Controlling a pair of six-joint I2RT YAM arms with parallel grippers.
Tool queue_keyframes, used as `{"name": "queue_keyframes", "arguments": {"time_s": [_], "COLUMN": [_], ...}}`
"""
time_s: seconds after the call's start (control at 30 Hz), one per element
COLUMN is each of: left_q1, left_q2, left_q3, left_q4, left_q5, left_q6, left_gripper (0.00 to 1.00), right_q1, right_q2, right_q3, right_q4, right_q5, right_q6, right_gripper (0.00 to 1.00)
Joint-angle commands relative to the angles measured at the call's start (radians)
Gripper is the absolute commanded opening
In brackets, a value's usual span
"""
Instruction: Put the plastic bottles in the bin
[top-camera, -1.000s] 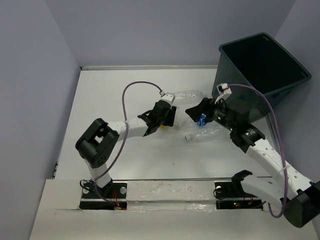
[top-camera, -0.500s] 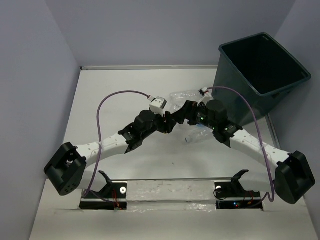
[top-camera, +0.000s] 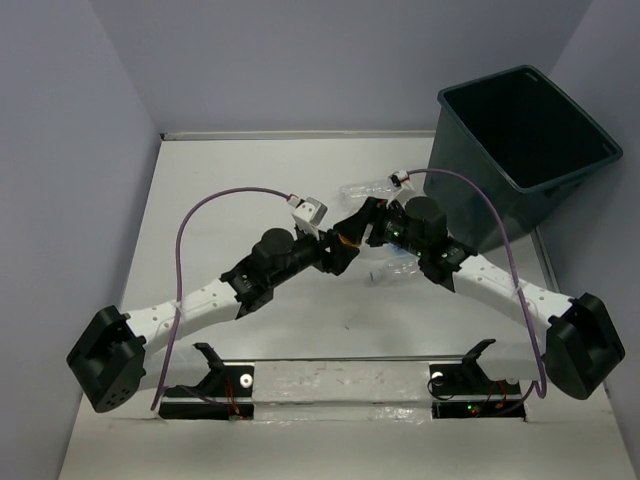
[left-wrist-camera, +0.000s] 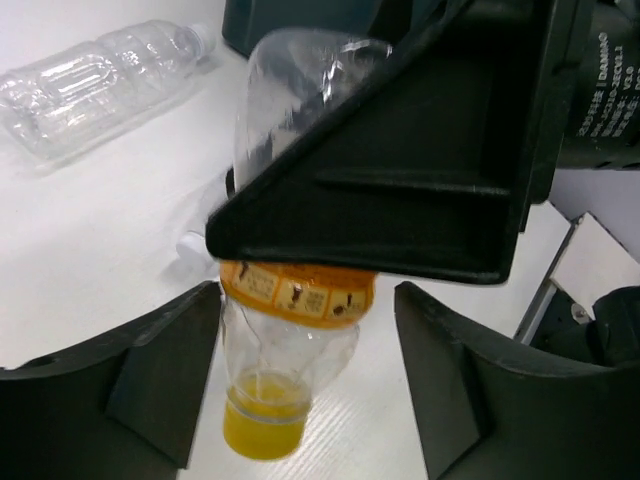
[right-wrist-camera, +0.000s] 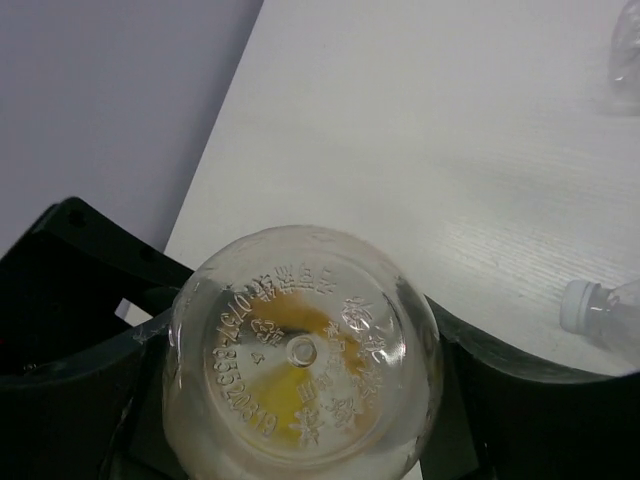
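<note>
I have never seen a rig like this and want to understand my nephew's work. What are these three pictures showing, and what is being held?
These are two robot arms bolted at the near edge of a white table. Each arm ends in a two-finger end effector. One picture looks down from above and behind the arms. The other two come from small cameras on the left and right wrists.

In the middle, the right end effector is shut on a clear plastic bottle with an orange label band and yellow cap. The left end effector is open, with a finger on either side of that bottle's neck.

Three more bottles lie on the table, among them a clear empty bottle and a white-capped clear bottle. The large dark green plastic bin stands at the far right.
</note>
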Motion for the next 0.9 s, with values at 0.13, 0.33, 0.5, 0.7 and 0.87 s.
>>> {"name": "queue_keyframes", "arguments": {"time_s": [0.13, 0.33, 0.5, 0.7, 0.87], "left_q1": [-0.02, -0.096, -0.128, -0.145, -0.194], "left_q2": [-0.031, 0.076, 0.245, 0.432, 0.535], "left_q3": [0.0, 0.106, 0.227, 0.335, 0.428], "left_q4": [0.014, -0.014, -0.011, -0.053, -0.133], "left_q5": [-0.05, -0.145, -0.151, 0.007, 0.029], "left_q6": [-0.001, 0.094, 0.217, 0.328, 0.423], "left_gripper": [0.97, 0.97, 0.97, 0.98, 0.99], "right_q1": [-0.023, -0.281, -0.454, -0.56, -0.56], "right_q2": [-0.119, -0.124, -0.005, 0.077, -0.048], "right_q3": [0.323, 0.661, 0.798, 0.885, 0.841], "right_q4": [-0.166, -0.321, -0.358, -0.459, -0.517], "right_q5": [0.386, 0.587, 0.806, 0.801, 0.562], "right_q6": [-0.297, -0.523, -0.719, -0.698, -0.539], "right_gripper": [0.35, 0.32, 0.31, 1.0, 1.0]}}
